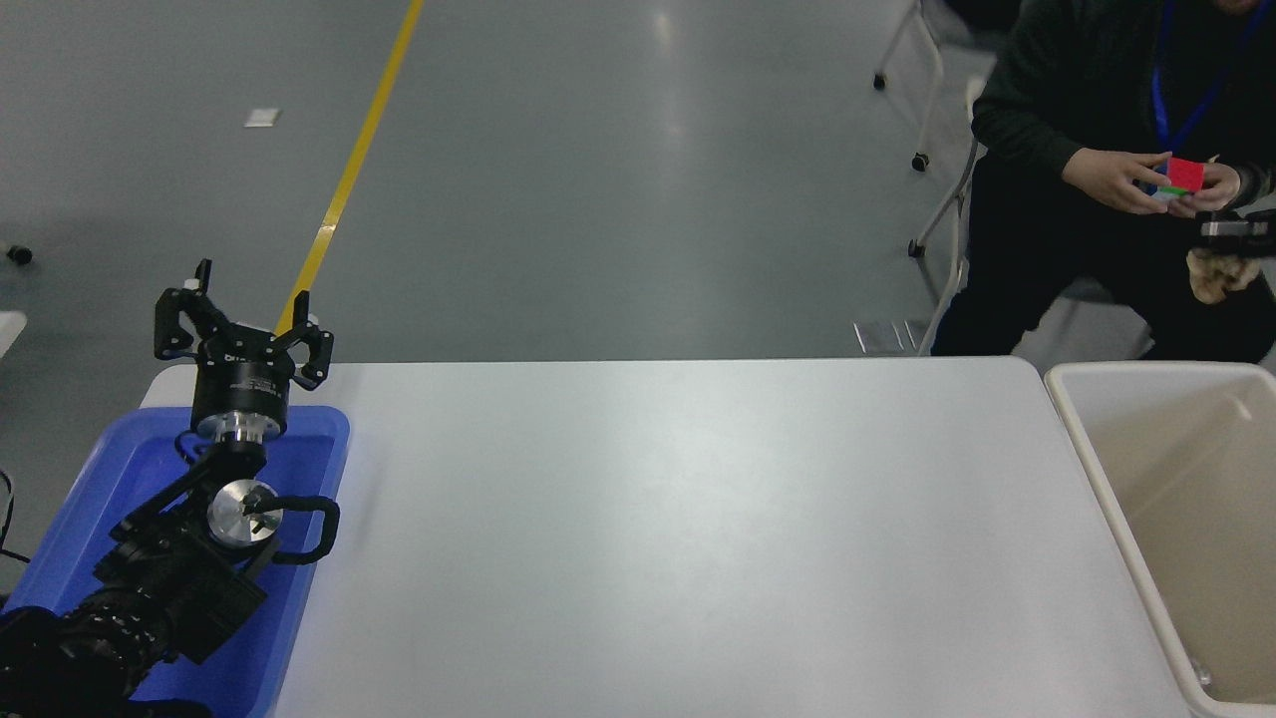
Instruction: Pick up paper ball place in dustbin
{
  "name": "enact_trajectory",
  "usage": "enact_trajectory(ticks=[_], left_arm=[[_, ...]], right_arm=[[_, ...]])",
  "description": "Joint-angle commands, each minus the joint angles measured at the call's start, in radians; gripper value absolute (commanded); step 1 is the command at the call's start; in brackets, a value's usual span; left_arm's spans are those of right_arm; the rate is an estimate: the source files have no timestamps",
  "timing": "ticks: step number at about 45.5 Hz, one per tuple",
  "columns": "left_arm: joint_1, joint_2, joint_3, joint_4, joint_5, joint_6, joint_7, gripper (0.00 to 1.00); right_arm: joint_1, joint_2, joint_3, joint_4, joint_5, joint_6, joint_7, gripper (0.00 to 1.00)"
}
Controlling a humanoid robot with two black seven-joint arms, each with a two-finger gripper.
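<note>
My right gripper (1228, 251) comes in at the right edge, high above the far end of the dustbin (1095, 469). It is shut on the tan crumpled paper ball (1218, 275), which hangs under its fingers. The dustbin is a deep beige bin with a white rim standing off the table's right side. My left gripper (241, 321) is open and empty, parked level over the blue tray at the lower left.
A bright blue tray (309, 439) sits at the table's left end under my left arm. A seated person (1077, 120) at the top right holds a colourful puzzle cube (1182, 177) close behind my right gripper. The white table (678, 538) spans the middle.
</note>
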Motion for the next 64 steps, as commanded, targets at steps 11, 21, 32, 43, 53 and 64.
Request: enact_trajectory(ticks=[11, 21, 32, 43, 53, 64], left_arm=[[0.0, 0.0, 0.0, 0.0, -0.002, 0.0, 0.0, 0.99], [0.0, 0.0, 0.0, 0.0, 0.0, 0.0, 0.0, 0.99], [0.0, 0.0, 0.0, 0.0, -0.002, 0.0, 0.0, 0.99], [0.001, 0.0, -0.001, 0.0, -0.002, 0.0, 0.0, 0.99], [0.001, 0.0, -0.001, 0.0, -0.002, 0.0, 0.0, 0.99], [0.001, 0.0, 0.0, 0.0, -0.002, 0.0, 0.0, 0.99]], right_arm=[[-0.914, 0.135, 0.92, -0.848, 0.148, -0.184, -0.002, 0.0], [-1.029, 0.325, 1.272, -1.061, 0.158, -0.187, -0.008, 0.0], [-1.126, 0.388, 1.454, -1.058, 0.318, -0.181, -0.028, 0.0], [-1.179, 0.463, 1.487, -1.055, 0.522, -0.181, -0.04, 0.0], [-1.199, 0.466, 1.579, -1.055, 0.524, -0.178, -0.04, 0.0], [-1.216, 0.46, 1.583, -1.06, 0.524, -0.178, -0.04, 0.0]])
